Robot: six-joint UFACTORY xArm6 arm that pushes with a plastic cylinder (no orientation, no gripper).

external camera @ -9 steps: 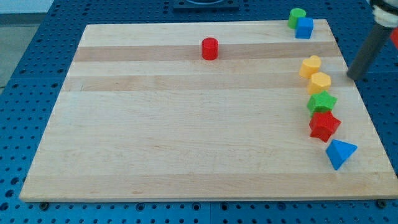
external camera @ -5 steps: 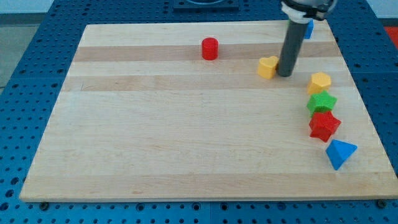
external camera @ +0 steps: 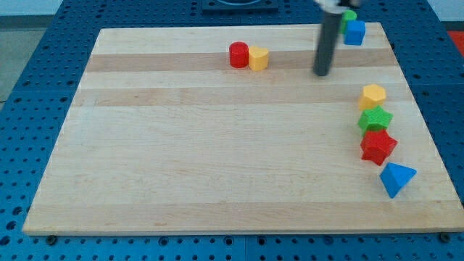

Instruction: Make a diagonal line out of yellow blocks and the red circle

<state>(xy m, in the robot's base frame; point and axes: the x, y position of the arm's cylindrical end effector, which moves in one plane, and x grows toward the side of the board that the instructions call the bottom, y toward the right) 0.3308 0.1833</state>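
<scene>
The red circle (external camera: 238, 55) sits near the view's top, about midway across. A yellow block (external camera: 258, 59) touches its right side. A second yellow block, hexagon-like (external camera: 373, 96), lies at the view's right, at the top of a column of blocks. My tip (external camera: 320, 73) is on the board, apart from all blocks, to the right of the yellow block by the red circle and up-left of the second yellow block.
Below the second yellow block lie a green block (external camera: 375, 119), a red star (external camera: 378, 147) and a blue triangle (external camera: 396, 178). A green block (external camera: 350, 16) and a blue cube (external camera: 354, 32) sit at the top right corner of the wooden board (external camera: 181, 145).
The rod swept in from the right and pushed one yellow block left until it touches the red circle, which shifted slightly left. My tip has since drawn back to the right.
</scene>
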